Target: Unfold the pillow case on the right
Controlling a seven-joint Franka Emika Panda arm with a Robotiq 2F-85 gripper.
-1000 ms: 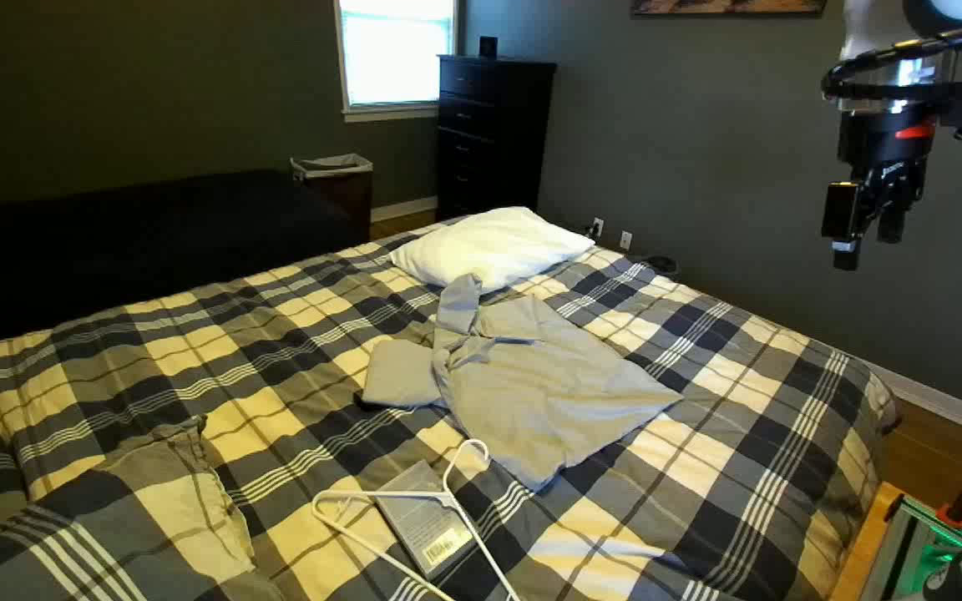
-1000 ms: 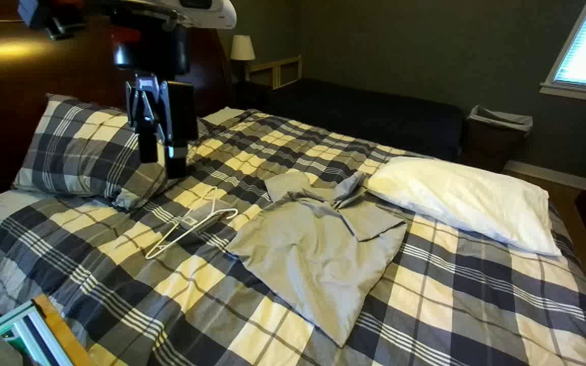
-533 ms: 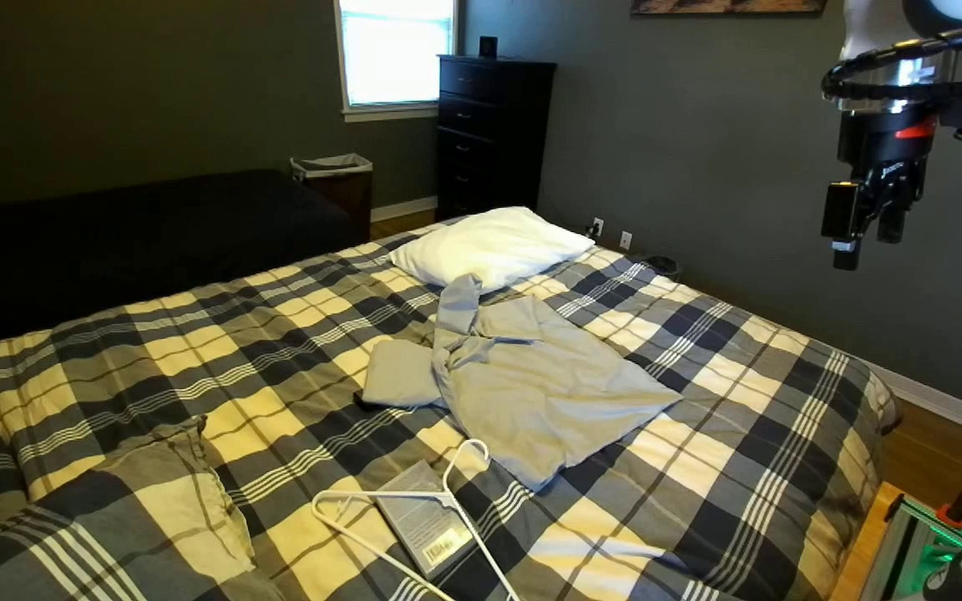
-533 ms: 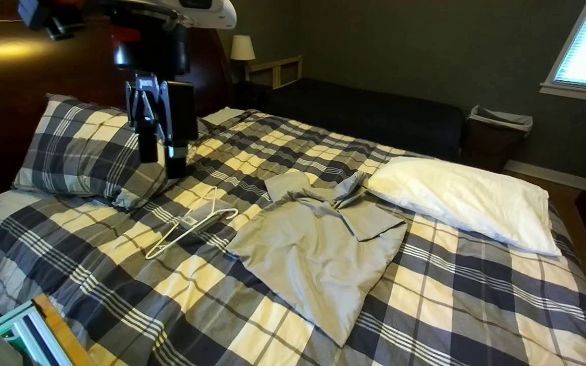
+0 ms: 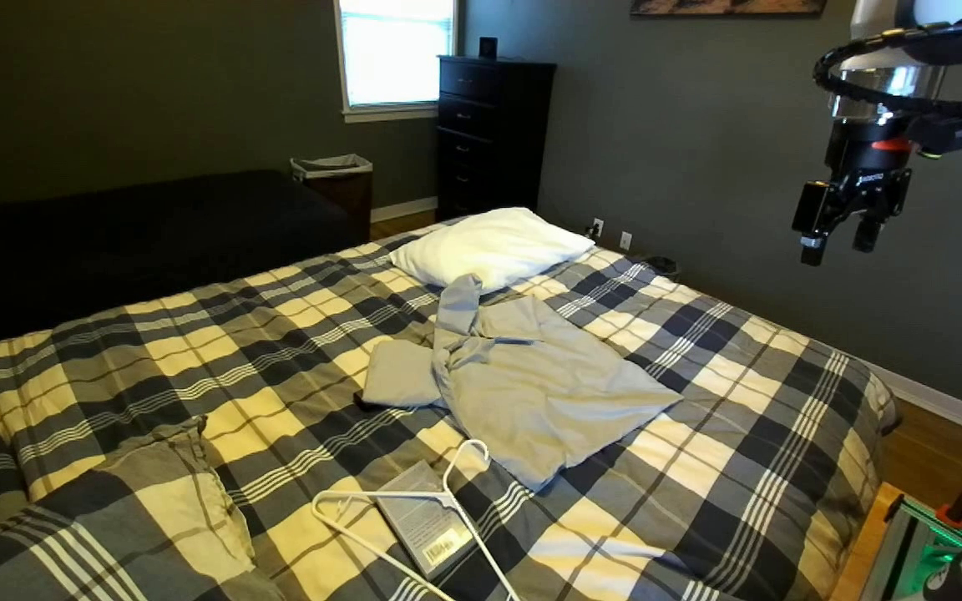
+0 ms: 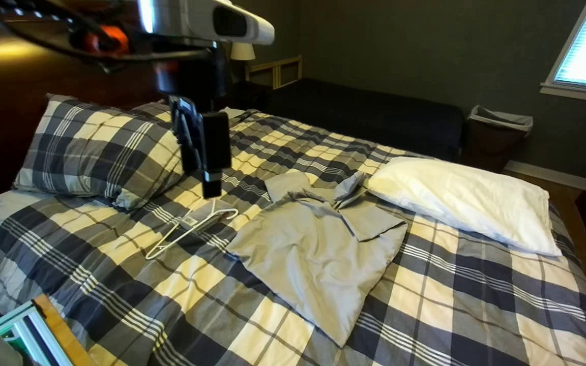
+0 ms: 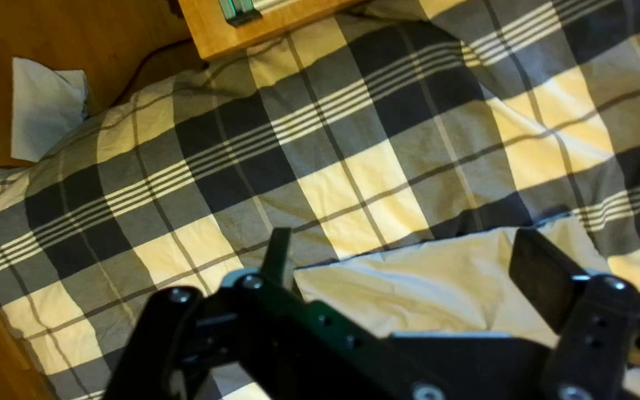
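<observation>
The pillow case (image 5: 556, 384) is a wrinkled grey-beige sheet lying on the plaid bed, also seen in an exterior view (image 6: 313, 249). Its part toward the white pillow is bunched and folded over, with a raised twisted flap. A corner points toward the bed's near side. The small folded cloth (image 5: 400, 373) lies against its edge. My gripper (image 5: 839, 248) hangs high above the bed, open and empty, touching nothing. In the wrist view, the pillow case (image 7: 420, 278) shows below and between the wide-apart fingers of my gripper (image 7: 403, 247).
A plump white pillow (image 6: 461, 203) lies beside the bunched end. A white hanger (image 5: 397, 495) rests over a grey box (image 5: 427, 522). Plaid pillows (image 6: 99, 152) stand at the headboard. A wooden-edged robot base (image 6: 61, 330) stands at the bed's side.
My arm and gripper have shifted in the last half second: leftward in an exterior view, rightward and lower in an exterior view, nearer the pillow case. The cloths have not moved.
</observation>
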